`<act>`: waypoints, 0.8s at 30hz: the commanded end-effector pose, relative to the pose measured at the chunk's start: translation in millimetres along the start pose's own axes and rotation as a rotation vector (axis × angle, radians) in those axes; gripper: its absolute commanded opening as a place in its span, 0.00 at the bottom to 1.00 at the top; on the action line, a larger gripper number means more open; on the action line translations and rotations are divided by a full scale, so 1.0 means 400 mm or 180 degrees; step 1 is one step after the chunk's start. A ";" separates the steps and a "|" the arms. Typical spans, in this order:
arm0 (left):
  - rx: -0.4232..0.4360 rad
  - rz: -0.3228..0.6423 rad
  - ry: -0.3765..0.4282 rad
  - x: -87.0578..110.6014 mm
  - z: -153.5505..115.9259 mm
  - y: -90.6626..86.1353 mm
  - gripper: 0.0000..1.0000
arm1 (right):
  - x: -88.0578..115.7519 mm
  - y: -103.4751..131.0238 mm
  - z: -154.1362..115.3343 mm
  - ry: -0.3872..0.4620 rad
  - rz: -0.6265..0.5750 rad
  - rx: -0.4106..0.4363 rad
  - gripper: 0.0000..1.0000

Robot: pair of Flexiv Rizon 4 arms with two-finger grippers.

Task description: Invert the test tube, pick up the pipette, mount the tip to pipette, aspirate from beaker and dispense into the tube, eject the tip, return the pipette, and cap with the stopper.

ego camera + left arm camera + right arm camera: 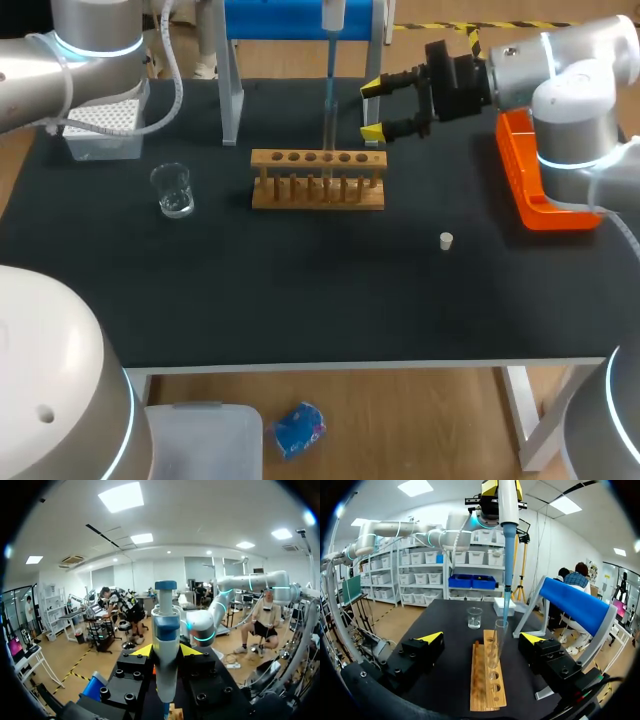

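Alignment of pipette (506, 505) over test tube (497, 645) is the relation the coming move turns on. In the head view the pipette hangs at the upper middle of the frame, its long axis vertical. Its blue tip (330, 95) runs straight down toward the clear tube standing upright in the wooden rack (318, 182) at the frame's centre. The left gripper (166, 652) is clamped on the pipette body, one yellow-tipped finger on each side, so the left arm is the one carrying the tool. From the right wrist view the tip's end sits at the tube's mouth, but whether it has entered cannot be told. The right gripper (385, 108) waits just to the right of the rack with its jaws spread wide and nothing between them. It faces the tube without touching it. The beaker (173, 188) stands well apart at the left of the frame, and the white stopper (446, 240) lies alone on the table, lower right of the rack. Judging by this, dispensing calls for keeping the tip on the tube's axis.
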State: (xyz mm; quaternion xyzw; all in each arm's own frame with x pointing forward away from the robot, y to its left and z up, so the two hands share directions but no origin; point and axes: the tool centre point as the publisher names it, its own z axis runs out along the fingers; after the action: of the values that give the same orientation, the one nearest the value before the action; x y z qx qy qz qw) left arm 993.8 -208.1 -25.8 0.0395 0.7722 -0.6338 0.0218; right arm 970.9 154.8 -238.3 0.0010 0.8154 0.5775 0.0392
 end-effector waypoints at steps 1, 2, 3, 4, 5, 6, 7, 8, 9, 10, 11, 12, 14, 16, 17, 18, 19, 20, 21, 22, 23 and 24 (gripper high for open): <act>-0.0044 -0.0007 -0.0001 0.003 -0.004 -0.014 0.00 | 0.000 -0.001 0.000 0.0002 -0.0001 0.0001 1.00; -0.0050 -0.0006 0.0001 0.004 -0.003 -0.017 0.00 | 0.000 -0.001 0.000 0.0002 -0.0001 0.0001 1.00; -0.0054 -0.0007 0.0003 0.005 -0.002 -0.018 0.00 | 0.000 -0.001 0.000 0.0002 -0.0001 0.0001 1.00; -0.0059 -0.0004 0.0005 0.005 -0.002 -0.021 0.00 | 0.000 -0.001 0.000 0.0002 -0.0001 0.0001 1.00; -0.0064 -0.0002 0.0006 0.005 -0.002 -0.024 0.00 | 0.000 -0.001 0.000 0.0002 -0.0001 0.0001 1.00; -0.0067 0.0000 0.0006 0.006 -0.001 -0.026 0.00 | 0.000 -0.001 0.000 0.0002 -0.0001 0.0001 1.00; -0.0073 0.0004 0.0006 0.006 0.000 -0.030 0.00 | 0.000 -0.001 0.000 0.0002 -0.0001 0.0001 1.00; -0.0075 0.0008 0.0005 0.006 0.000 -0.031 0.00 | 0.000 -0.001 0.000 0.0002 -0.0001 0.0001 1.00; -0.0076 0.0011 0.0003 0.005 0.000 -0.033 0.00 | 0.000 -0.001 0.000 0.0002 -0.0001 0.0001 1.00; -0.0077 0.0016 0.0001 0.006 0.001 -0.036 0.00 | 0.000 -0.001 0.000 0.0002 -0.0001 0.0001 1.00; -0.0075 0.0019 0.0000 0.006 0.002 -0.038 0.00 | 0.000 -0.001 0.000 0.0002 -0.0001 0.0001 1.00; -0.0073 0.0021 0.0000 0.006 0.002 -0.040 0.00 | 0.000 -0.001 0.000 0.0002 -0.0001 0.0001 1.00; -0.0072 0.0030 -0.0001 0.007 0.004 -0.045 0.00 | 0.000 -0.001 0.000 0.0002 -0.0001 0.0001 1.00; -0.0069 0.0041 -0.0001 0.007 0.005 -0.049 0.00 | 0.000 -0.001 0.000 0.0002 -0.0001 0.0001 1.00; -0.0067 0.0045 -0.0001 0.007 0.005 -0.052 0.00 | 0.000 -0.001 0.000 0.0002 -0.0001 0.0001 1.00; -0.0067 0.0046 -0.0002 0.007 0.005 -0.054 0.00 | 0.000 -0.001 0.000 0.0002 -0.0001 0.0001 1.00; -0.0052 0.0040 -0.0002 0.007 0.004 -0.058 0.00 | 0.000 -0.001 0.000 0.0002 -0.0001 0.0001 1.00; -0.0044 0.0031 -0.0004 0.008 0.004 -0.060 0.00 | 0.000 -0.001 0.000 0.0002 -0.0001 0.0001 1.00; -0.0038 -0.0009 -0.0020 0.008 0.003 -0.064 0.00 | 0.000 -0.001 0.000 0.0002 -0.0001 0.0001 1.00; -0.0093 -0.0055 -0.0055 0.010 -0.001 -0.072 0.00 | 0.000 -0.001 0.000 0.0002 -0.0001 0.0001 1.00; -0.0066 -0.0040 -0.0061 0.011 -0.005 -0.077 0.00 | 0.000 -0.001 0.000 0.0002 -0.0001 0.0001 1.00; -0.0068 -0.0025 -0.0071 0.014 -0.010 -0.087 0.00 | 0.000 -0.001 0.000 0.0002 -0.0001 0.0001 1.00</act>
State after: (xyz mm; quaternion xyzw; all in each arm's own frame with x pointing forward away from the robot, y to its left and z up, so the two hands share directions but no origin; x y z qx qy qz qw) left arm 992.3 -213.6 -0.2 0.0314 0.7763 -0.6291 0.0237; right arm 970.9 154.8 -238.3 0.0011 0.8155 0.5775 0.0392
